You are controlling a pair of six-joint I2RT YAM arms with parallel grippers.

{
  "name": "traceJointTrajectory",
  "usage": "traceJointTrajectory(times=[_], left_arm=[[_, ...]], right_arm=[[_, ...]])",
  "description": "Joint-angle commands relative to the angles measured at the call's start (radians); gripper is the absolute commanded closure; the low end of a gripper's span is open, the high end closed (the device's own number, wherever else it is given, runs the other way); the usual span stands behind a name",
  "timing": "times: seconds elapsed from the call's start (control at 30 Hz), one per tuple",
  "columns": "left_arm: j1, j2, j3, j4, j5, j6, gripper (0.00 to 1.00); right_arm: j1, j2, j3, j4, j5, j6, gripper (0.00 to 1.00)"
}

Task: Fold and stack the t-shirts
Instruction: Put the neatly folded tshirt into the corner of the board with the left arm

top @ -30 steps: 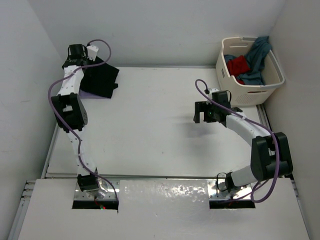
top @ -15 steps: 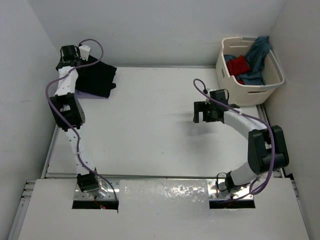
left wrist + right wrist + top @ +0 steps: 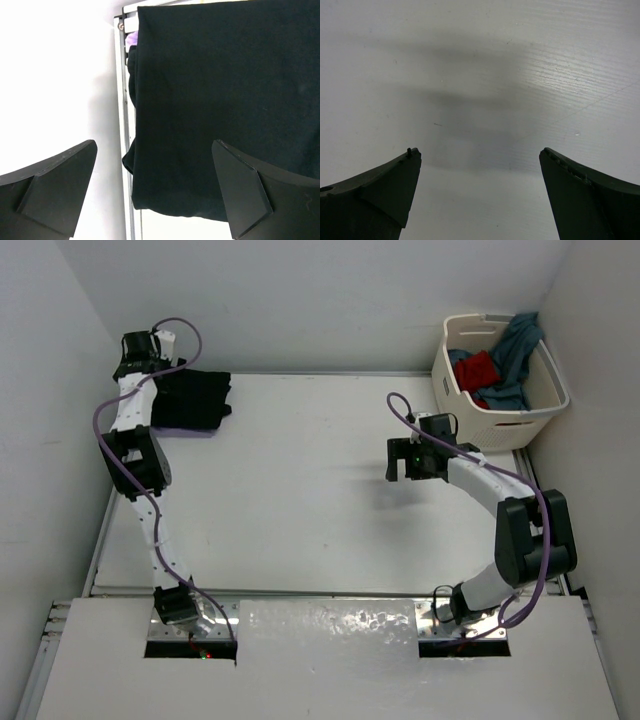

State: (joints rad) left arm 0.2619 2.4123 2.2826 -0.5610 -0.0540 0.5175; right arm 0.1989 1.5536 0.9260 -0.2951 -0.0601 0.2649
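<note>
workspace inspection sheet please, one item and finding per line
surface: white table
job's things: black t-shirt folded at the far left corner, lavender t-shirt peeking out beneath; red t-shirt and teal t-shirt in the basket
clutter: nothing seen
grippers: left gripper open above the black t-shirt; right gripper open over the table
cables: purple cables loop along both arms
surroundings: white walls

cream laundry basket [image 3: 497,430] sits at far right corner of white table [image 3: 300,500].
</note>
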Motion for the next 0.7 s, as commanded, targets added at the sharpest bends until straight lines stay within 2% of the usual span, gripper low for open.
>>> traceJointTrajectory(times=[0.0, 0.17, 0.3, 0.4, 0.5, 0.6, 0.63, 0.67], left_arm=[[0.008, -0.088, 0.005, 0.039, -0.032, -0.034, 0.00], [0.004, -0.168, 0.012, 0.019, -0.004, -0.103, 0.00], [-0.019, -0.296, 0.003, 0.007, 0.020, -0.265, 0.00], [-0.047, -0.428, -0.089, 0.015, 0.087, -0.503, 0.00], [-0.093, -0.597, -0.286, 0.058, 0.114, -0.702, 0.00], [-0.189, -0.807, -0.690, 0.203, 0.071, -0.833, 0.00], [-0.228, -0.856, -0.763, 0.232, 0.062, -0.844, 0.00], [-0.322, -0.945, -0.837, 0.262, 0.059, -0.847, 0.00]], right_arm=[[-0.001, -0.004, 0.030, 0.013, -0.007, 0.005, 0.01], [0.000, -0.026, 0.027, 0.010, -0.007, 0.007, 0.01], [-0.001, -0.070, 0.022, -0.006, 0.005, 0.022, 0.01], [-0.001, -0.113, 0.004, -0.010, 0.008, 0.040, 0.01], [-0.001, -0.142, 0.008, -0.045, 0.017, 0.039, 0.01], [-0.001, -0.174, 0.052, -0.102, 0.055, 0.023, 0.01], [-0.001, -0.181, 0.068, -0.117, 0.059, 0.022, 0.01], [-0.001, -0.191, 0.079, -0.130, 0.084, 0.020, 0.01]])
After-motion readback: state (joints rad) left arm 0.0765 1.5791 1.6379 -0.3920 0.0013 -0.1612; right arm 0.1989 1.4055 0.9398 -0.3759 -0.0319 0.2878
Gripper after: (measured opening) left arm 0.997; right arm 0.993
